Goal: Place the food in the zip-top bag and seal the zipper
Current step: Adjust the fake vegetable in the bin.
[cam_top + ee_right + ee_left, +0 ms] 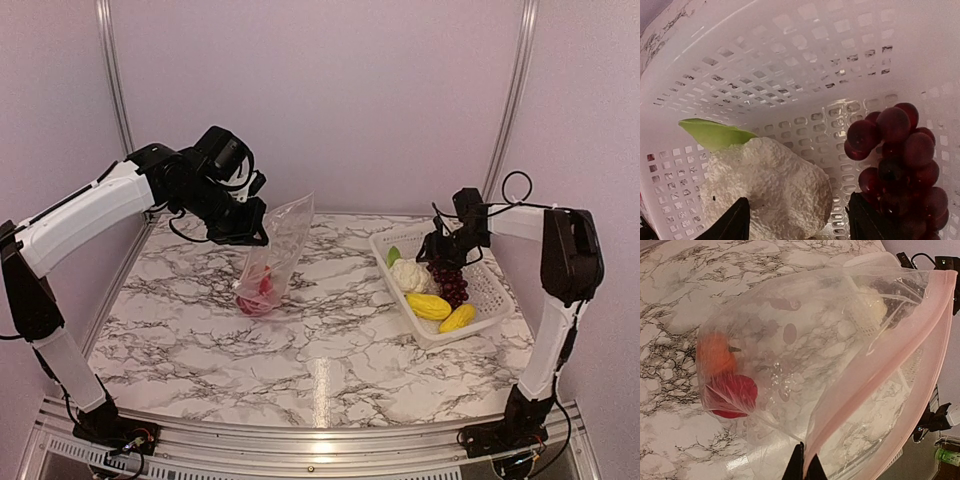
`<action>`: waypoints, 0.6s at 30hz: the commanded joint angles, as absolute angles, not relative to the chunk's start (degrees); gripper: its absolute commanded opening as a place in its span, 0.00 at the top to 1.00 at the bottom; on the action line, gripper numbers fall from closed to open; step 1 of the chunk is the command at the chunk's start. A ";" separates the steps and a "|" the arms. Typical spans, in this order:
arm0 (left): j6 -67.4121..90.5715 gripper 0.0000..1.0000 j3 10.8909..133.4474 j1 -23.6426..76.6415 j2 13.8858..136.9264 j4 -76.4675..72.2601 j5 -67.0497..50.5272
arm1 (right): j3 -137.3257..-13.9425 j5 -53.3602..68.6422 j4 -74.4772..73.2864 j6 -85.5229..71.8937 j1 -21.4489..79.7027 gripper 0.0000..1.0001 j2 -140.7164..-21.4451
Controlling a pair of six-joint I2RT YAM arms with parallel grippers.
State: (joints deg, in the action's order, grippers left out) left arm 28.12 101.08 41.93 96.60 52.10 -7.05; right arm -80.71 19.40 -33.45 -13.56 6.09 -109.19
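Observation:
My left gripper is shut on the zip-top bag at its pinkish zipper strip and holds its mouth up, the bottom resting on the table. The orange fruit and the red piece lie in the bag. My right gripper is open over the white basket, its jaws by the white cauliflower with a green leaf. The dark purple grape bunch lies right beside it. Two yellow pieces lie at the basket's near end.
The marble table ends at a metal rail in front. Purple walls and metal posts stand behind. The basket sits at the right side of the table, the bag left of centre.

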 commanded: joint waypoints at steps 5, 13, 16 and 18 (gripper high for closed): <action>27.44 1.00 102.83 41.75 97.34 54.48 -6.44 | -85.71 19.66 -35.09 -13.98 6.15 0.36 -117.52; 26.47 1.00 102.91 41.24 97.60 54.80 -6.34 | -89.08 28.73 -40.78 -15.15 6.70 0.19 -121.13; 26.20 1.00 103.20 41.09 98.11 54.80 -6.54 | -88.66 30.43 -41.62 -15.96 7.18 0.16 -119.88; 26.03 1.00 103.40 41.05 98.48 54.84 -6.84 | -88.09 32.67 -41.50 -16.46 7.33 0.16 -119.67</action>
